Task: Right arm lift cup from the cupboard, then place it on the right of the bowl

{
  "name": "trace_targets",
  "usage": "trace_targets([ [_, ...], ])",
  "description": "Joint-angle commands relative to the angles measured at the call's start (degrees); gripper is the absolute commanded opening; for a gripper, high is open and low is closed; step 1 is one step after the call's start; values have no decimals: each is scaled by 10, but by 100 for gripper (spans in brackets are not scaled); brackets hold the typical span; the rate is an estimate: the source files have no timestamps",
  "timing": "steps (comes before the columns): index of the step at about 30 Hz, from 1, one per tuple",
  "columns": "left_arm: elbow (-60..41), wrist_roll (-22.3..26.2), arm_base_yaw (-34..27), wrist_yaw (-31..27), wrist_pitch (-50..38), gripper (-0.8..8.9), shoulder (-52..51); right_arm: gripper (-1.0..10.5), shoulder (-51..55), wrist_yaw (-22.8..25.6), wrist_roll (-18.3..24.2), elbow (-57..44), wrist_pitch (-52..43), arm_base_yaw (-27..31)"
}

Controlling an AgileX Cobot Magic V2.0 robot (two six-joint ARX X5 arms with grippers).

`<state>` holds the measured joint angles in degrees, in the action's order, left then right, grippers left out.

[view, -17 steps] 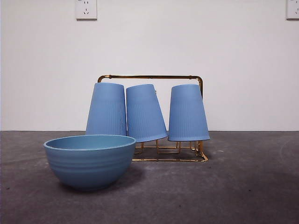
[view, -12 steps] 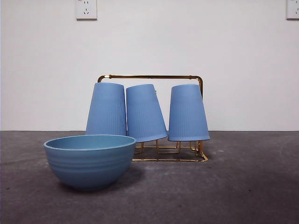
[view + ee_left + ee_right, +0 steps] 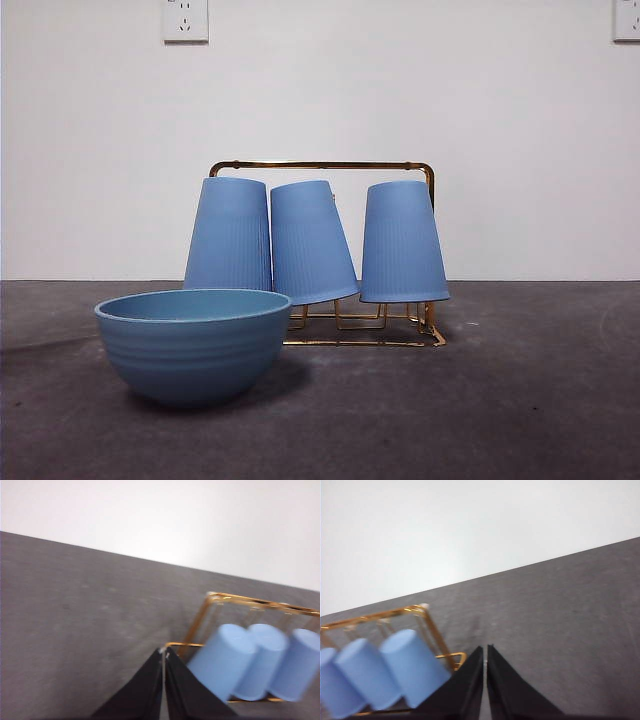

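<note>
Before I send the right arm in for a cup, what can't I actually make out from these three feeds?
- Front view: neither arm shows. The bowl covers the lower left cup and that end of the rack.
- Front view: the pegs are hidden inside the upturned cups.
- Right wrist view: the right gripper covers the nearest cup's rim; the bowl is out of frame.
- Left wrist view: blurred; the left gripper hides part of the rack's base.

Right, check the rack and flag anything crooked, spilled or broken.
Only the middle cup stands out: it hangs tilted on the gold rack, its rim swung toward the right cup, while that one and the left cup sit nearly straight. The bowl looks whole; no spills visible.
</note>
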<state>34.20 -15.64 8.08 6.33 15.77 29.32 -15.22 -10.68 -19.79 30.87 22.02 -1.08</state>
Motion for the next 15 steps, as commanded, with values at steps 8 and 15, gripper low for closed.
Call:
trace_targets([
  [8,345,140,10,250,287,10,193,14,-214,-278,159,291,182,-1],
  [15,388,207,10,279,326,10,224,14,-289,-326,195,337,226,0],
])
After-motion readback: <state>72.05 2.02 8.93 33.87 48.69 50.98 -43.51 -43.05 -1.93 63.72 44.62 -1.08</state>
